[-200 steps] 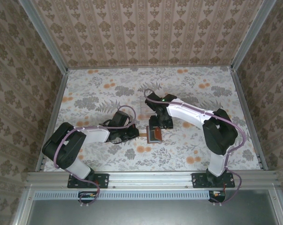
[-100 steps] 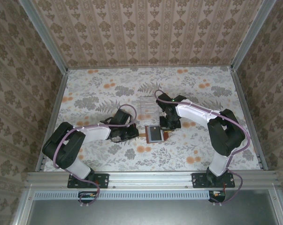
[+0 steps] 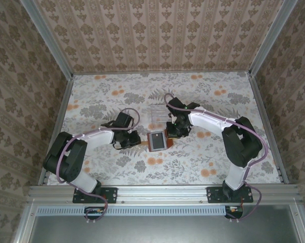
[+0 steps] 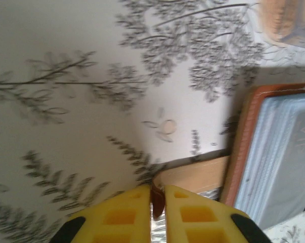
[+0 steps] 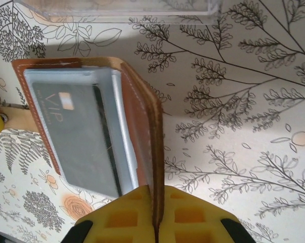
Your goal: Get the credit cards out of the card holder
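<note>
Left end effector (image 4: 157, 193) and right end effector (image 5: 156, 196) both clamped.

The grey card (image 5: 79, 144) in the card holder (image 5: 142, 106) reads "VIP".

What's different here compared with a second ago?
The right gripper, which hovered over the card holder, swung right, then came back and closed on its raised right flap. The card holder slid slightly left and away, along with the left gripper. Unchanged: the left gripper still pinches the side tab, and the grey card sits in its pocket.
</note>
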{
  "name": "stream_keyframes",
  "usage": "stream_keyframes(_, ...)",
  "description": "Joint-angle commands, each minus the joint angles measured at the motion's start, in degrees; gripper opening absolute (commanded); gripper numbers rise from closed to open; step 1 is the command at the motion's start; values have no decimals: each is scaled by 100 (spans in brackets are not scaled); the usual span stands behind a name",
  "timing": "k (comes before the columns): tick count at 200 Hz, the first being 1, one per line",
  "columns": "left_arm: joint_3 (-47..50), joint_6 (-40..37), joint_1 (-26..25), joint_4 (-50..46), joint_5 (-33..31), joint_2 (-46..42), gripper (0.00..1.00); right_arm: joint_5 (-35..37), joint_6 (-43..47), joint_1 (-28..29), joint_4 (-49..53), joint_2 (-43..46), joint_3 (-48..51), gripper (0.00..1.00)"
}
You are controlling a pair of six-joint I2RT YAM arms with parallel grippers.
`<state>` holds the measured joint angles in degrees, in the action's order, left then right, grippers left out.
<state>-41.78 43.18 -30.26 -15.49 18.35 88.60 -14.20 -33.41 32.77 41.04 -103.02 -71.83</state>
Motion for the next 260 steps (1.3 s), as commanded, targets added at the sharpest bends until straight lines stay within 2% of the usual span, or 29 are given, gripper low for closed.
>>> stream_keyframes(1, -241, -336, 91, -684, -306, -228, 23, -119, -139, -52, -28, -94, -78, 5)
stream_keyframes(25, -505, -382, 18, -990, -420, -459, 31, -64, -192, -56, 14, -102, -61, 5)
stream_keyframes(66, -1076, -281, -305, -1294, -452, -481, 32, -9, -258, -60, -43, -29, 69, 6)
stream_keyframes(91, -1252, 97, -595, -682, 32, -194, 32, -15, -277, -61, -77, -57, 117, 10)
stream_keyframes(142, -2039, 37, -1213, -1056, -177, 964, 33, 258, -194, -61, 89, -44, 109, 20)
stream_keyframes(190, -2210, -216, -1259, -1605, -778, 1355, 32, 826, -39, -61, 373, -39, 166, 37)
stream_keyframes(260, -2101, -286, -1254, -1606, -745, 1604, 29, 1506, 93, -61, 500, -361, 413, 46)
